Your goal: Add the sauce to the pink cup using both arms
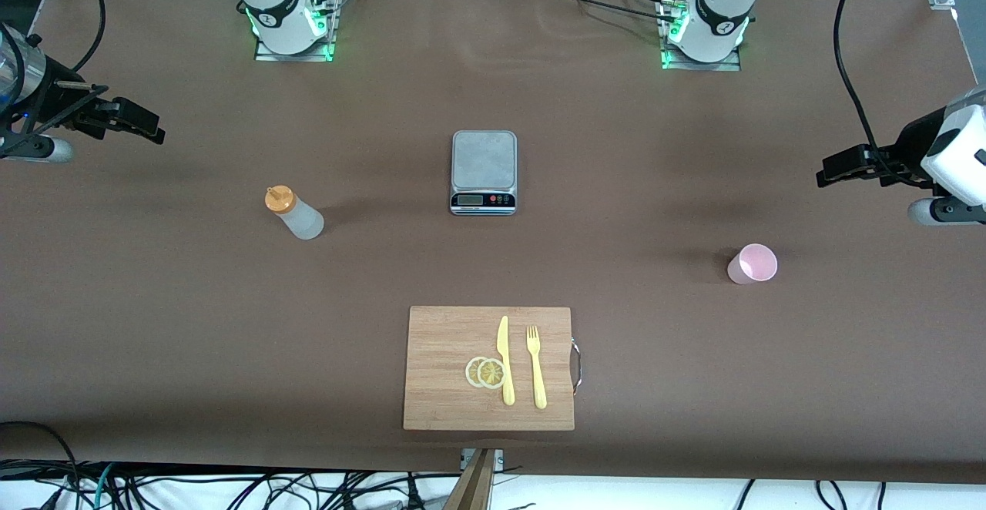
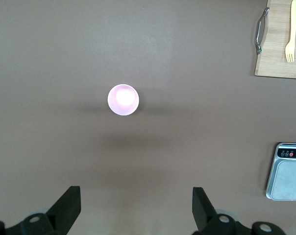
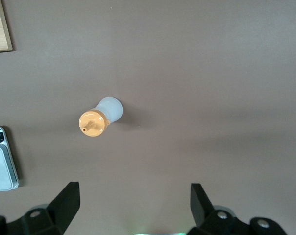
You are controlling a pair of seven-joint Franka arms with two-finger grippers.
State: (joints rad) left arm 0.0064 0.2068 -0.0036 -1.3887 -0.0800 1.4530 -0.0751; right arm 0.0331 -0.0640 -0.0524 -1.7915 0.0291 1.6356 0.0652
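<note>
Standing upright toward the right arm's end of the table, the soft squeeze bottle (image 1: 296,214) is waiting for a gentle mid-body grip from the open-fingered right gripper (image 1: 135,121), while the open left gripper (image 1: 843,166) is hovering near the light, tippable pink cup (image 1: 752,263).

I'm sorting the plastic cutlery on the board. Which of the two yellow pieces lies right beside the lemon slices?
The yellow knife: its blade edge touches the lemon slices, while the yellow fork lies apart, toward the cutting board's metal handle.

Sauce (image 1: 295,213) and pink cup (image 1: 752,263) stand upright, well apart.
</note>
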